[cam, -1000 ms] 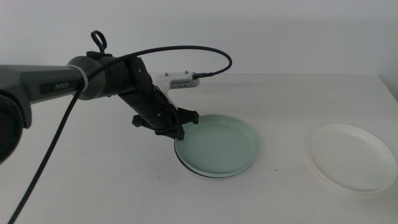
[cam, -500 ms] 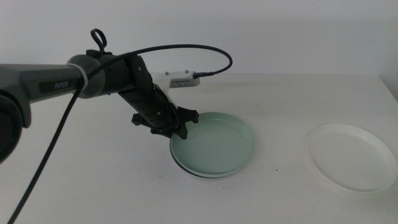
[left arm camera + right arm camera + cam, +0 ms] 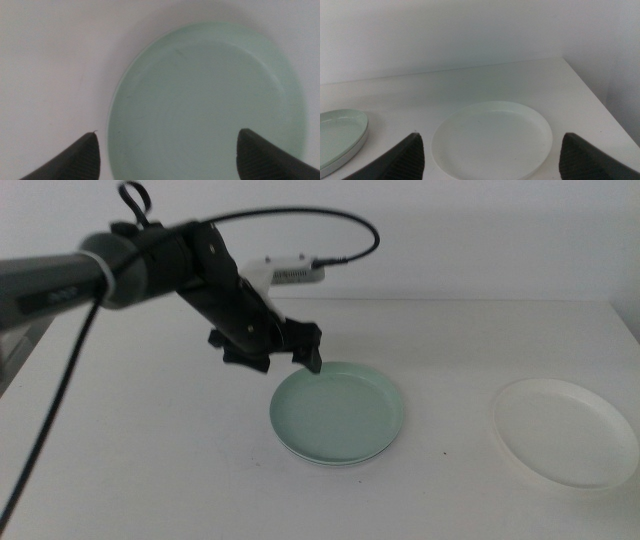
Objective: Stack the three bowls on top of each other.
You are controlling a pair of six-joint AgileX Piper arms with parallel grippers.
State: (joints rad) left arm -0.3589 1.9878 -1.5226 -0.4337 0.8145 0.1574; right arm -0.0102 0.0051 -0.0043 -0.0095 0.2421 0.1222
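The mint green shallow round plastic bowl (image 3: 338, 412) lies flat on the white table (image 3: 150, 460), nested on a second bowl of the same size whose pale grey rim (image 3: 300, 455) peeks out beneath its near-left edge. The left gripper (image 3: 290, 358) hangs in the air just above the far-left rim of the mint green bowl, touching nothing, its two dark jaws spread wide and empty; in the left wrist view the jaws frame the mint green bowl (image 3: 207, 105) from above. The white shallow round plastic bowl (image 3: 565, 432) sits alone on the table well to the right of the mint green bowl, apart from the stack. The right gripper (image 3: 490, 155) waits nearer than the white bowl (image 3: 492, 139), its jaws likewise parted wide and holding nothing.
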